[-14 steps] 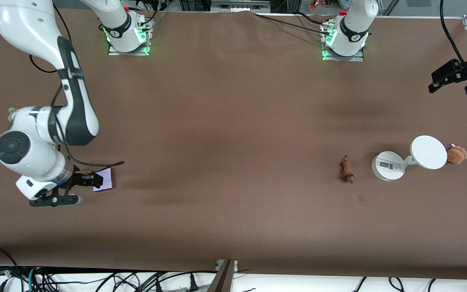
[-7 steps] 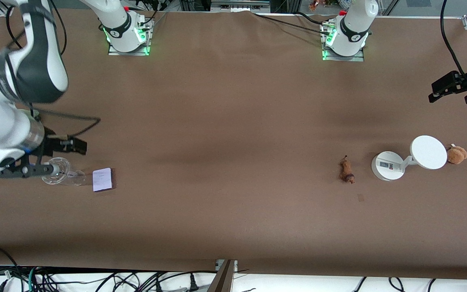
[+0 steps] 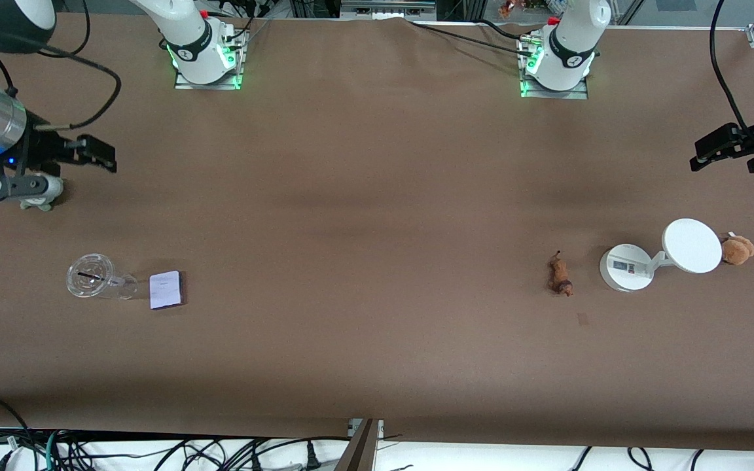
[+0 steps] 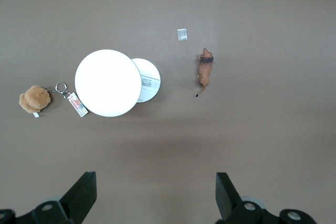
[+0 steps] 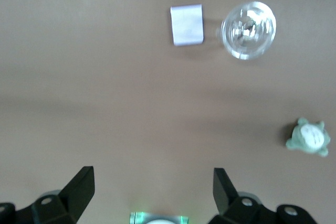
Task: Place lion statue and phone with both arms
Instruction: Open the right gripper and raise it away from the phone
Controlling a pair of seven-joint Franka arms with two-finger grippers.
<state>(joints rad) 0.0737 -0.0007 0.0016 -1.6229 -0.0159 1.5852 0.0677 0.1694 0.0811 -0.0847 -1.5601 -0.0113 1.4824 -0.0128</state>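
Note:
The phone (image 3: 166,289), a pale lavender slab, lies flat on the table toward the right arm's end, beside a clear glass (image 3: 92,278). It also shows in the right wrist view (image 5: 187,24). The lion statue (image 3: 559,275), small and orange-brown, lies toward the left arm's end beside a white stand (image 3: 626,267). It also shows in the left wrist view (image 4: 206,69). My right gripper (image 3: 99,156) is open and empty, up over the table edge, apart from the phone; its wrist view (image 5: 153,190) shows the jaws wide. My left gripper (image 3: 711,147) is open and empty (image 4: 156,192), high over the table's end.
The stand's white disc (image 3: 692,245) leans beside a brown plush keychain (image 3: 737,249). A small green-white turtle toy (image 5: 308,137) sits under my right gripper. A small tape square (image 3: 582,318) marks the cloth near the lion. The arm bases (image 3: 205,62) stand along the table's robot side.
My right gripper has risen and drawn away toward the robots' side, uncovering the glass. The phone stays flat on the table. The left gripper has barely moved.

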